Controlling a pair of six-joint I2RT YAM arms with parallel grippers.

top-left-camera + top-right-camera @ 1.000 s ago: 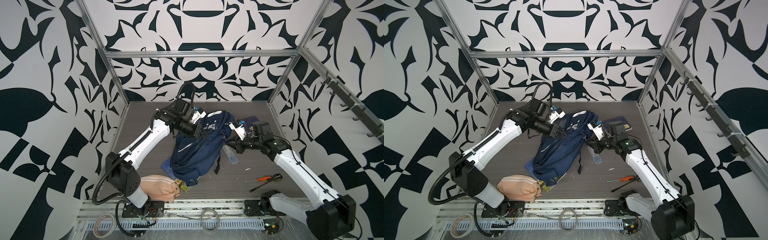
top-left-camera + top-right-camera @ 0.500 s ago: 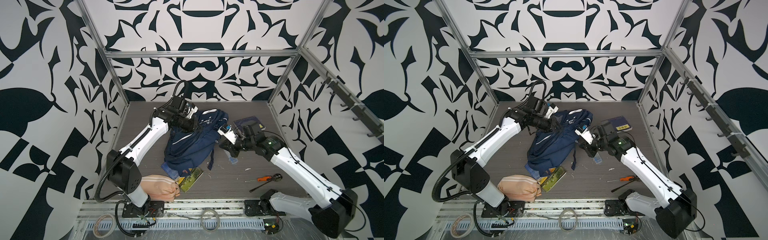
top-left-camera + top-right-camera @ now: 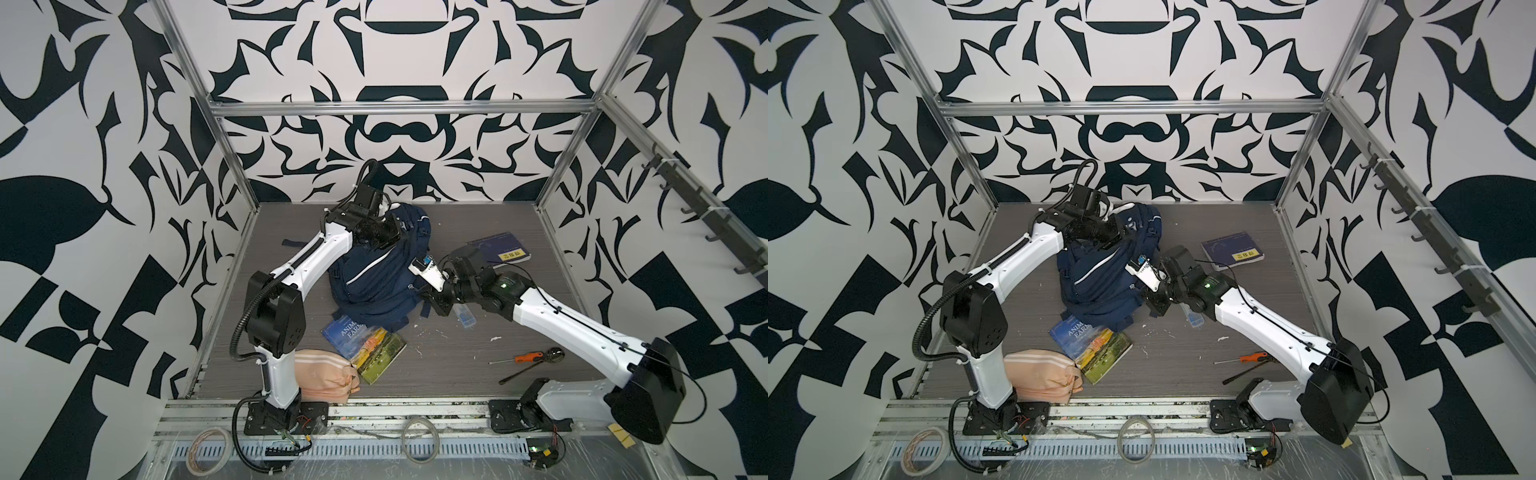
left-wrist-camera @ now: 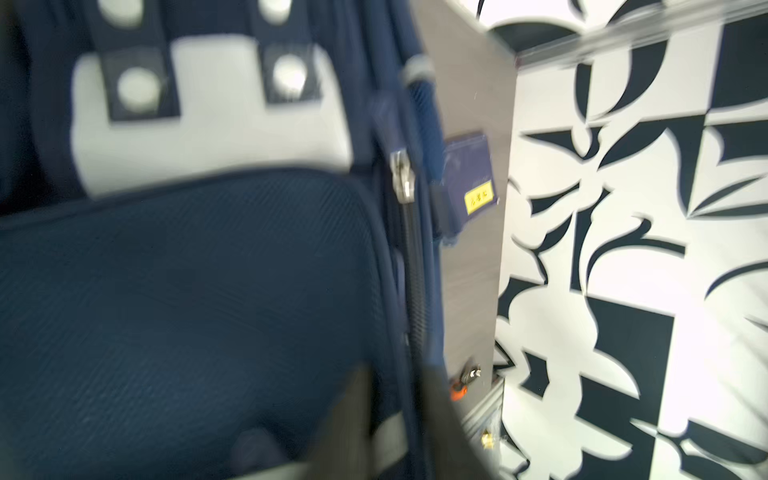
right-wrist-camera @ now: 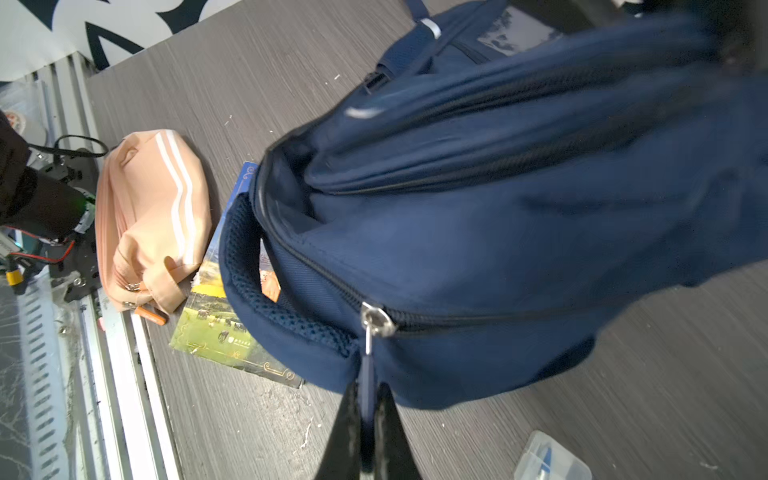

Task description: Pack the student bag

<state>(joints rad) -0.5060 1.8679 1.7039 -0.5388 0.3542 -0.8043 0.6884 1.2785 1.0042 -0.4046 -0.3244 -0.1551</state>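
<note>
- The grey wood-grain surface [image 3: 453, 376] carries everything and is framed by patterned walls.
- The student bag [image 3: 376, 276], navy with white stripes, lies slumped just left of the middle of the surface and reaches toward its back edge. The right wrist view shows its main zip gaping at one end, with the slider [image 5: 376, 322] partway along. The left wrist view shows its pale patch with studs [image 4: 208, 137].
- The left arm reaches over the back end of the bag. Its left fingers [image 4: 347, 415] stand somewhat apart with the bag's zip edge between them. Blur hides whether they press on it.
- The right arm comes in from the front right corner to the bag's right side. Its right fingers [image 5: 347, 428] are pinched narrowly on the blue zip pull [image 5: 368, 395] hanging from the slider.
- A picture book [image 3: 365, 347] lies flat toward the front edge, its far corner tucked under the bag.
- A peach striped pouch [image 3: 324, 376] sits at the front left edge, just beside the book and against the left arm's base.
- A dark blue notebook with a yellow label [image 3: 500, 249] lies near the right edge, toward the back.
- A clear plastic box [image 3: 465, 318] lies just right of the bag, partly under the right arm.
- A black long-handled tool [image 3: 525, 372] lies toward the front right corner.
- An orange-handled screwdriver [image 3: 521, 358] lies just behind that tool.
</note>
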